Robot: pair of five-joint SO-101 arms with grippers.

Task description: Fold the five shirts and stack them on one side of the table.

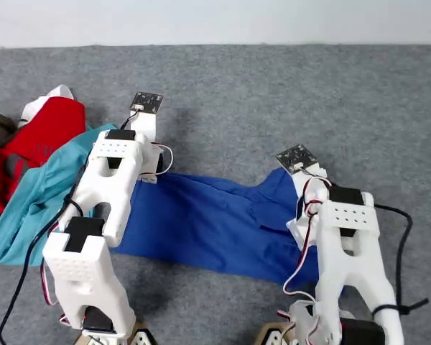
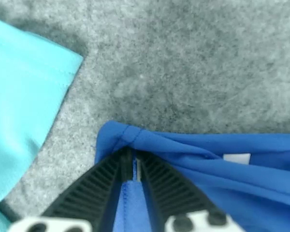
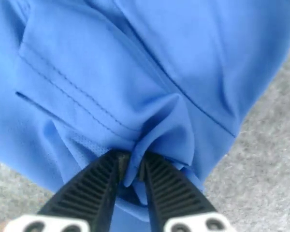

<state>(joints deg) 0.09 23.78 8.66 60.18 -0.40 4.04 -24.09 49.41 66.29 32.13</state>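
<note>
- The left gripper (image 2: 130,157) is pressed shut on a corner of the blue shirt (image 2: 208,169), and a fold of hem is pinched between its ribbed black fingers (image 2: 106,182).
- The right gripper (image 3: 131,162) is likewise closed, with a bunched pleat of the same shirt caught between its tips (the cloth is gathered into a small peak there).
- The blue shirt is spread across the grey table (image 1: 273,93) between the two arms. It is rumpled rather than flat, and it is held at two points, one at a corner on the side farther from the arm bases and one well inside the cloth.
- A teal shirt (image 1: 36,194) is lying just beside the left gripper, partly under the left arm. A red shirt (image 1: 50,133) is heaped beyond it at the table's left side, with a white cloth (image 1: 47,100) behind; none of these is folded.
- The step in hand is judged to be an early fold of the blue shirt, and no stack is begun.
- For the next move, the right gripper would need to let go and shift right to straighten the cloth, while the left stays put holding its corner. Tension should be kept so the cloth is not dragged askew, and the teal shirt should be left undisturbed.
</note>
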